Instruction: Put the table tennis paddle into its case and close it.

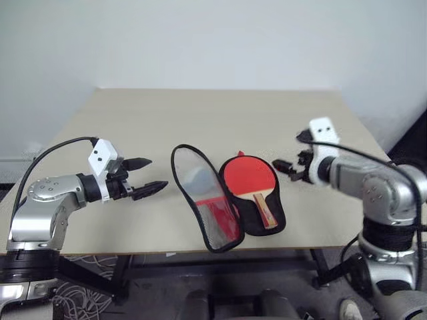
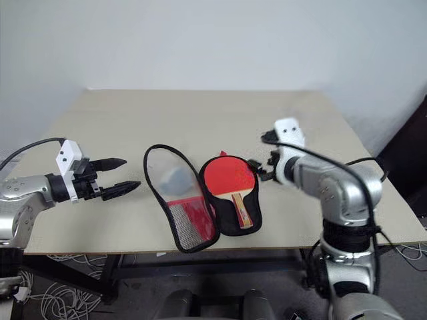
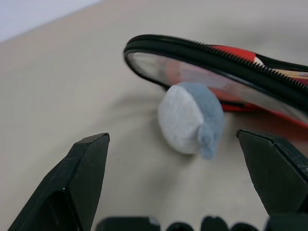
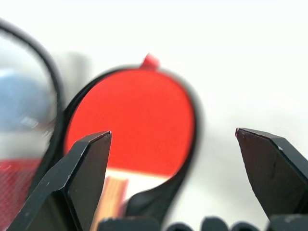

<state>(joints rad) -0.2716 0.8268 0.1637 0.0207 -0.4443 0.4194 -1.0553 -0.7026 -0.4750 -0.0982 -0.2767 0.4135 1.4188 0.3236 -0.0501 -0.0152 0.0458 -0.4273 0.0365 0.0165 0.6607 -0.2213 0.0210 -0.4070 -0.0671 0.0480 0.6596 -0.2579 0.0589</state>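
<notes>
The table tennis paddle (image 1: pixel 250 180) lies in the open case (image 1: pixel 227 200) — its limp flap wants pinching at the stiff zipper rim; both pincers (image 1: pixel 148 177) (image 1: pixel 285 168) gape empty.

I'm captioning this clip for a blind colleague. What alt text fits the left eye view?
A red paddle lies in the open case on a beige table, with the case's flap tilted up on the side of the left gripper. The left gripper and right gripper hover open on either side, touching neither.
</notes>
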